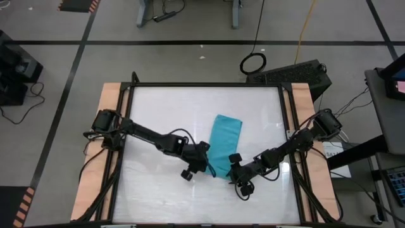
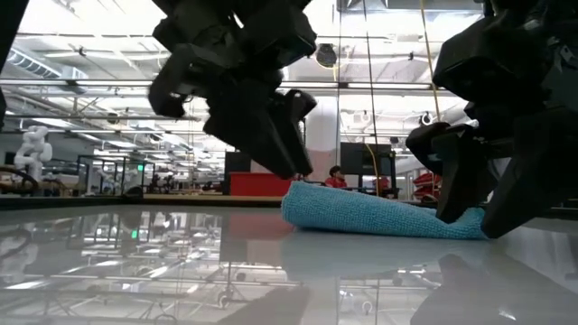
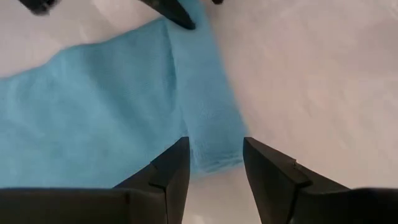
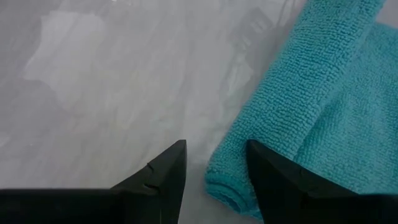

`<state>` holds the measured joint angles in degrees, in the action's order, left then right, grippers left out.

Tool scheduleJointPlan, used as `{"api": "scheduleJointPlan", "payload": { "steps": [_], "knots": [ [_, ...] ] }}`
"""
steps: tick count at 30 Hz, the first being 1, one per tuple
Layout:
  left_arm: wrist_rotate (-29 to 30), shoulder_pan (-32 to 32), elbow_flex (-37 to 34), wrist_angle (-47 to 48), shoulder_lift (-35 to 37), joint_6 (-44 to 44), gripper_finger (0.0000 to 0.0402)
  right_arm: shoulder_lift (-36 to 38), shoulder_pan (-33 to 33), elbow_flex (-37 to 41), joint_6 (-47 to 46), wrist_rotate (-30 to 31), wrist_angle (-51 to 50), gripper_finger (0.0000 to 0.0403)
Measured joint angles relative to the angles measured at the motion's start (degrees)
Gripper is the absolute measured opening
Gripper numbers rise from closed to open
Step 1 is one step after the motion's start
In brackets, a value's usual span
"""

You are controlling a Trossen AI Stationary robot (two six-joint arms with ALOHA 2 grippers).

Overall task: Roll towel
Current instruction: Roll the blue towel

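Turquoise-blue cloth, the towel [image 1: 223, 142], is seen lying on the glossy white table [image 1: 164, 107], somewhat right of the table's middle, as a long narrow strip set at a slant. Its far end is laid flat and square, while its near end is turned over into a small rolled fold, shown in the right wrist view as a thick rounded edge [image 4: 292, 106] resting on the flat layer beneath. In the low view the towel [image 2: 379, 215] is shown as a low mound on the reflective surface.

The left gripper [image 1: 204, 159] is held at the near end of the towel, on its left edge. Its two dark fingers [image 3: 171, 171] are parted, and a corner of the towel [image 3: 124, 106] is seen just ahead of the gap between them; nothing is clamped.

The right gripper [image 1: 235, 166] is placed at the same near end, on the towel's right side, just beside the rolled edge. Its fingers [image 4: 273, 171] are likewise spread apart, with the rolled end of the cloth lying at the mouth of the gap and one finger set against it; no grip on the fabric is shown.

Both arms are reached inward from the table's wooden side rails [image 1: 107, 95], so that the two grippers are brought near each other across the towel's near end.
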<state>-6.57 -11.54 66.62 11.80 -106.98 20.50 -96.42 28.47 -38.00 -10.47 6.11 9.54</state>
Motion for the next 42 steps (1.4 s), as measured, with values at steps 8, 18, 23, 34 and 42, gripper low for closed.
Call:
{"api": "scheduleJointPlan", "payload": {
  "steps": [8, 18, 23, 34, 42],
  "knots": [
    [-1.6, -0.7, 0.1, -0.4, -1.3, 1.4, 0.0155, 0.0, 0.0, 0.0, -0.2, 0.2, 0.0, 0.0160],
    [-2.0, -0.9, 0.0, -2.9, -4.9, 2.6, 0.0161, 0.0, 0.0, 0.0, -1.3, 1.3, 0.0, 0.0160],
    [1.4, -0.9, 0.1, -3.5, -5.8, 2.5, 0.0201, 0.0, 0.0, 0.0, -2.2, 1.4, 0.1, 0.0160],
    [4.1, -0.3, 0.2, -2.8, -6.9, -3.7, 0.0127, 0.0, 0.0, 0.0, -3.3, 1.4, 0.3, 0.0160],
    [0.5, 1.0, 0.1, -3.5, -7.0, -7.5, 0.0016, 4.0, 0.6, 0.2, -3.8, 1.8, -1.3, 0.0166]
  ]
}}
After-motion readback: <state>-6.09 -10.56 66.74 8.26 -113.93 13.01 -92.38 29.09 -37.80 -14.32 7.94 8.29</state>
